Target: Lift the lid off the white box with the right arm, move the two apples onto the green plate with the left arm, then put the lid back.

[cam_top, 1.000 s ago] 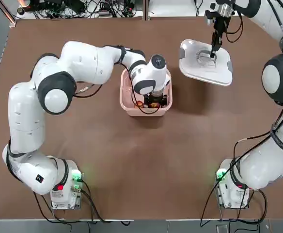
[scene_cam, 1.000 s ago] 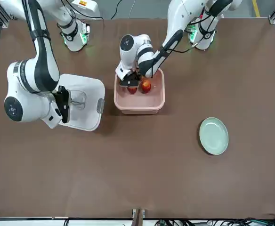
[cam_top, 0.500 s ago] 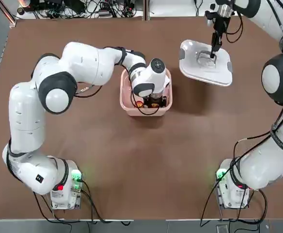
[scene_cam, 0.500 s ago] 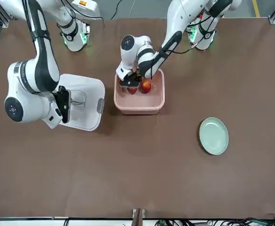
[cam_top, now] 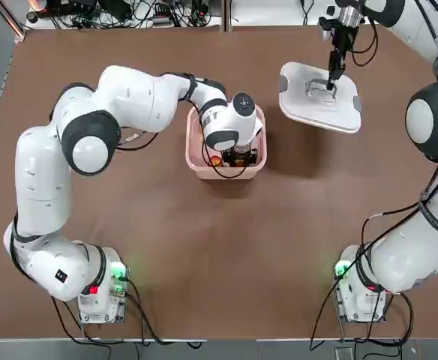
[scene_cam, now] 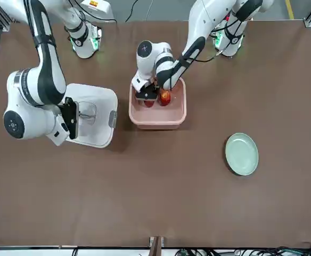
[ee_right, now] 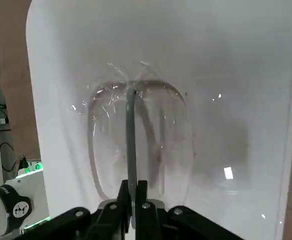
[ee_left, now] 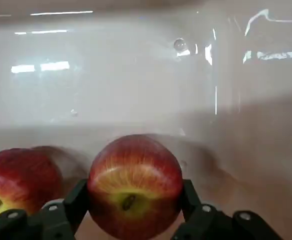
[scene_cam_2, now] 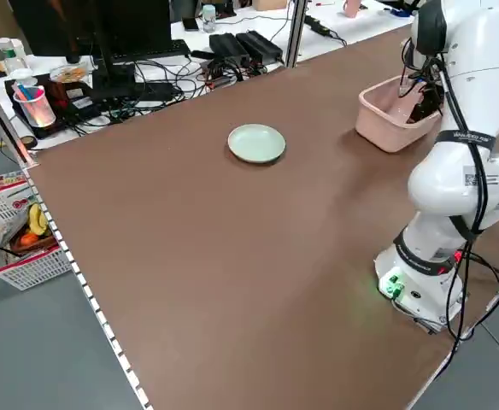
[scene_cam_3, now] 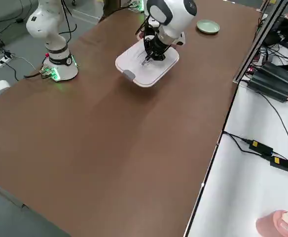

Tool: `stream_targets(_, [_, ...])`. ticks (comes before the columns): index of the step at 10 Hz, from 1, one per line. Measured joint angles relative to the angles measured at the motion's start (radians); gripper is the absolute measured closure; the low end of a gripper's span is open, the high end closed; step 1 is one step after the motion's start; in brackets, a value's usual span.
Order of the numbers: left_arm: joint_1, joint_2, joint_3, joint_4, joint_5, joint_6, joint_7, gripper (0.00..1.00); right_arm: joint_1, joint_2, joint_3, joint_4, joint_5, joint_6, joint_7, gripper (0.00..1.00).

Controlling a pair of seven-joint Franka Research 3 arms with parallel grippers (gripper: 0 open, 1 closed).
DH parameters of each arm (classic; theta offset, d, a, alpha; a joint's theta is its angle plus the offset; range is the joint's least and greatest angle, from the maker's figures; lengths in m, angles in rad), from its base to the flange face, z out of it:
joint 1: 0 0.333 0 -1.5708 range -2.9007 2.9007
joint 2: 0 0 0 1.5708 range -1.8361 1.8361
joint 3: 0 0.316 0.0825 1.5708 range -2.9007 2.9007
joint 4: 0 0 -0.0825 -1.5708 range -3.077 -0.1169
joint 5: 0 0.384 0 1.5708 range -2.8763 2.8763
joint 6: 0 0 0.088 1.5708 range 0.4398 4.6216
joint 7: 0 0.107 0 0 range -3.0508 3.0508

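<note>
We are in the apple-transfer step: the left gripper (ee_left: 134, 220), down inside the white box (cam_top: 196, 161), has its fingers closed around one apple (ee_left: 134, 186); the other apple (ee_left: 13, 182) lies just beside it. The right gripper (ee_right: 134, 192) pinches the handle of the lid (cam_top: 320, 96), which is off the box, to its right. Next, we judge a straight lift clear of the box wall, then carry to the green plate (scene_cam: 241, 153).

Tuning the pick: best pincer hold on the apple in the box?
Take the apple across its widest middle, coming straight down into the pink box. The left pincer already flanks its two sides; the second apple beside it and the box walls block sideways approaches.
</note>
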Motion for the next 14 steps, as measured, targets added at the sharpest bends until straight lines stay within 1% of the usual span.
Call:
stream_targets(2, [0.007, -0.001, 0.0, 0.002, 0.0, -0.002, -0.007, 0.22, 0.0, 0.0, 0.0, 0.0, 0.0, 0.0, 0.0, 0.93])
stream_targets(4, [0.037, -0.015, -0.014, 0.017, -0.009, -0.059, -0.007, 0.22, 0.0, 0.0, 0.0, 0.0, 0.0, 0.0, -0.001, 0.93])
stream_targets(5, [0.074, -0.03, -0.051, 0.027, -0.022, -0.101, -0.005, 0.22, 0.0, 0.0, 0.001, 0.0, 0.0, 0.0, -0.001, 0.93])
stream_targets(6, [0.129, -0.048, -0.113, 0.035, -0.034, -0.149, 0.004, 0.22, -0.001, 0.0, 0.001, 0.0, 0.0, 0.0, -0.001, 0.93])
stream_targets(9, [0.347, -0.084, -0.337, 0.065, -0.042, -0.299, 0.051, 0.22, -0.001, 0.0, 0.001, 0.0, 0.0, 0.0, -0.001, 0.93])
stream_targets(11, [0.509, -0.088, -0.454, 0.097, -0.041, -0.425, 0.154, 0.22, -0.002, 0.001, 0.001, 0.0, 0.0, 0.0, -0.002, 0.93])
stream_targets(12, [0.608, -0.09, -0.498, 0.105, -0.04, -0.468, 0.233, 0.22, -0.004, 0.001, 0.0, 0.0, 0.0, 0.0, -0.006, 0.93])
stream_targets(13, [0.715, -0.092, -0.527, 0.107, -0.032, -0.493, 0.333, 0.22, -0.007, 0.001, 0.0, 0.0, 0.0, 0.0, -0.015, 0.93])
stream_targets(14, [0.813, -0.092, -0.536, 0.105, -0.008, -0.506, 0.437, 0.22, -0.01, 0.001, 0.0, 0.0, 0.0, 0.0, -0.019, 0.93])
